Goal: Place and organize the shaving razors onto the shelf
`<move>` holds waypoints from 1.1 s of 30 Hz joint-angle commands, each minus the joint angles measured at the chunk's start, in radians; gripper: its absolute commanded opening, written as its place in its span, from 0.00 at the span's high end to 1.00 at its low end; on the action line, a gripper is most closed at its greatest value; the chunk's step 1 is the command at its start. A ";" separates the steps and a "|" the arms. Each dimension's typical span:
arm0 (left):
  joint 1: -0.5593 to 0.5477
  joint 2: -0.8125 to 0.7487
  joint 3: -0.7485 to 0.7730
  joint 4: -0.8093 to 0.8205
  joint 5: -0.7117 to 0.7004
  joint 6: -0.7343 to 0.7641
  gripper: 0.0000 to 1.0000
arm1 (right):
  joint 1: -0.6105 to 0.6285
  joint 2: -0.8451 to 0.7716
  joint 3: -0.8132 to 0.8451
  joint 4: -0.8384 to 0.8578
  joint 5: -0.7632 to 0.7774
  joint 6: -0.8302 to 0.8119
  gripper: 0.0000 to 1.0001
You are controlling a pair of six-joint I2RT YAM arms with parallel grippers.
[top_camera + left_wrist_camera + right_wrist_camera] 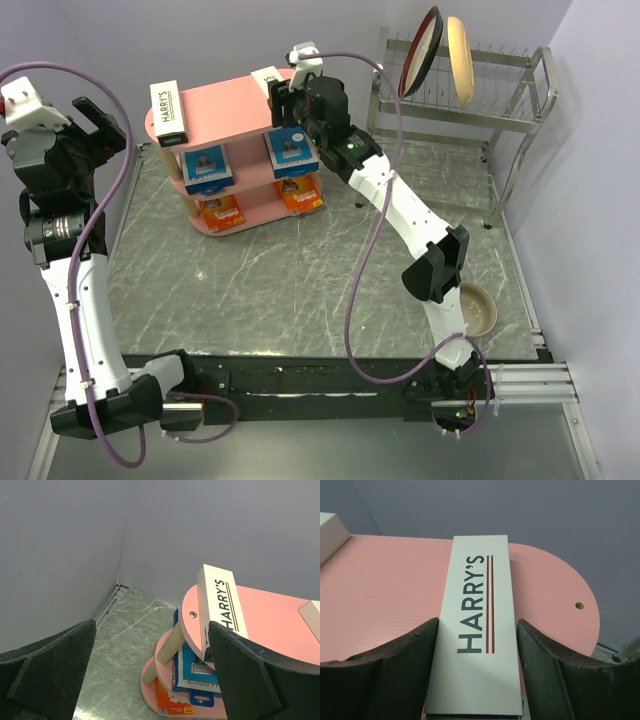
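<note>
**Shaving razors on the pink oval-topped shelf with light wooden posts (228, 108)**

On the top tier of the shelf, one long white cardboard box lettered HARRY'S (170, 112) lies at the left end. A second white HARRY'S box (480, 580) is at the right end of the same tier. The right gripper (477, 625) has its two black fingers closing on the long sides of this box.

On the middle tier are the left blue-and-white card (208, 168) and the right blue-and-white card (291, 152). On the bottom tier are the left orange card (222, 212) and the right orange card (300, 195).

The left gripper (150, 630) hangs in the air to the left of the shelf. Its fingers are spread wide, with nothing between them.
</note>
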 commanded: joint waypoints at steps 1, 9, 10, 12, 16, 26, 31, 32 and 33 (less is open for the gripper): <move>0.010 -0.018 -0.001 0.005 0.008 -0.018 0.01 | -0.002 0.042 0.044 0.028 0.055 0.000 0.31; 0.014 -0.016 -0.004 0.004 0.013 -0.022 0.01 | -0.002 0.082 0.076 0.070 0.122 0.038 0.33; 0.014 -0.016 -0.004 0.002 0.014 -0.024 0.01 | -0.002 0.085 0.076 0.076 0.134 0.047 0.35; 0.015 -0.015 -0.004 0.002 0.016 -0.025 0.01 | 0.000 0.086 0.076 0.083 0.173 0.060 0.36; 0.017 -0.015 -0.005 0.002 0.020 -0.028 0.01 | 0.001 0.092 0.076 0.105 0.193 0.064 0.36; 0.017 -0.018 -0.008 -0.003 0.019 -0.027 0.01 | 0.021 0.115 0.086 0.128 0.153 0.040 0.36; 0.018 -0.022 -0.011 -0.004 0.019 -0.027 0.01 | 0.032 0.115 0.093 0.142 0.142 0.032 0.00; 0.017 -0.024 -0.013 -0.006 0.019 -0.027 0.01 | 0.034 0.114 0.093 0.145 0.138 0.029 0.00; 0.017 -0.024 -0.013 -0.006 0.019 -0.028 0.01 | 0.035 0.106 0.092 0.148 0.139 0.029 0.00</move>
